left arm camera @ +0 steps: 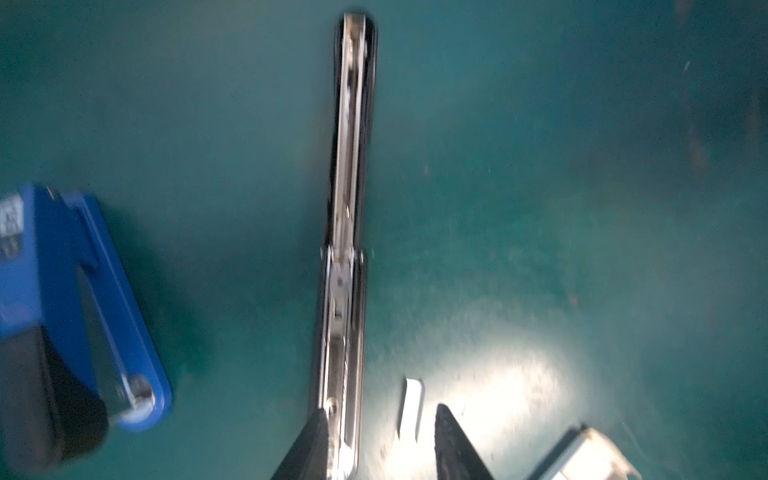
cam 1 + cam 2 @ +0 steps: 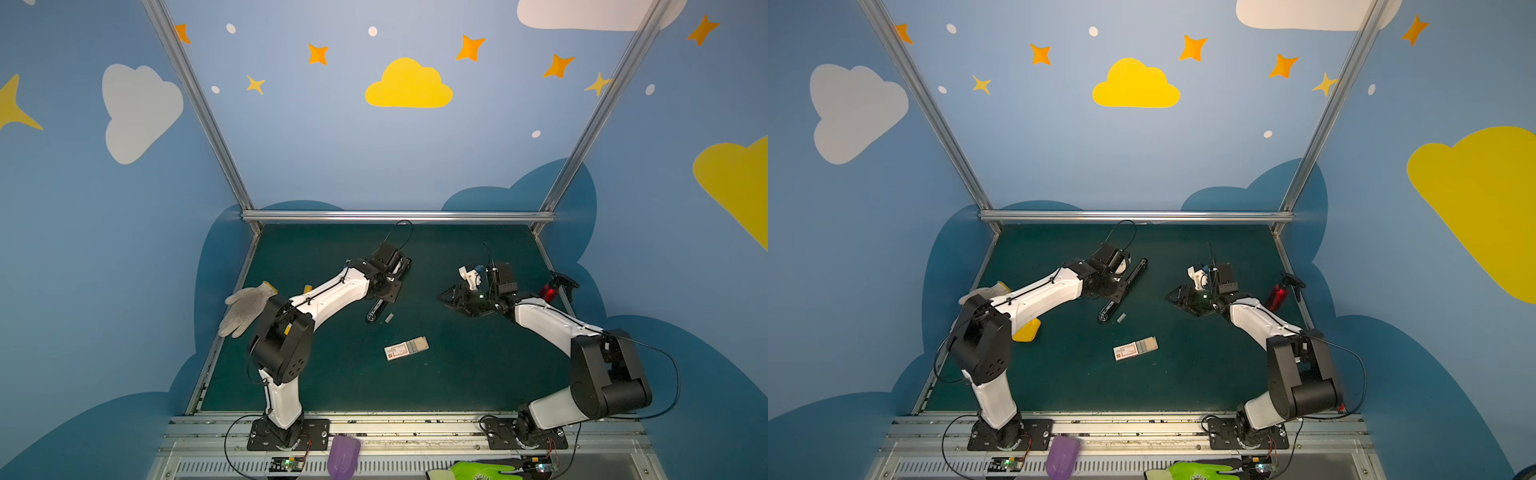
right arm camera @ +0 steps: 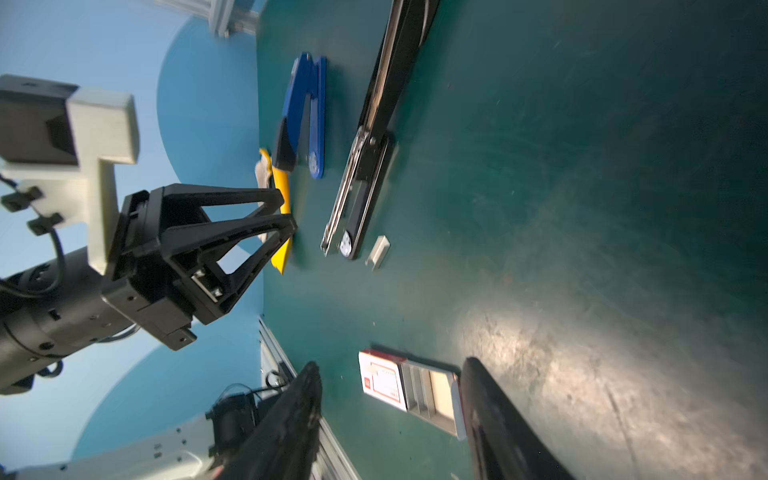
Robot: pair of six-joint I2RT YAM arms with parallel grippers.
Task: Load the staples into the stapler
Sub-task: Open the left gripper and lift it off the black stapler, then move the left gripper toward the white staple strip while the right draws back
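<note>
Black stapler (image 2: 1137,272) lies opened flat, left of mid-table. A loose staple strip (image 2: 389,318) sits on the mat just beside its near end. The box (image 2: 405,348) is nearer, slid open — grey rows showing. Left gripper (image 1: 380,409) hangs above the strip, jaws spread, empty. Right gripper (image 2: 442,298) is off to the right — jaws spread, empty.

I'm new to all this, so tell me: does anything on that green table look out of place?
Yes: one staple strip lies loose beside the unfolded black stapler, outside both its channel and the half-open staple box.
</note>
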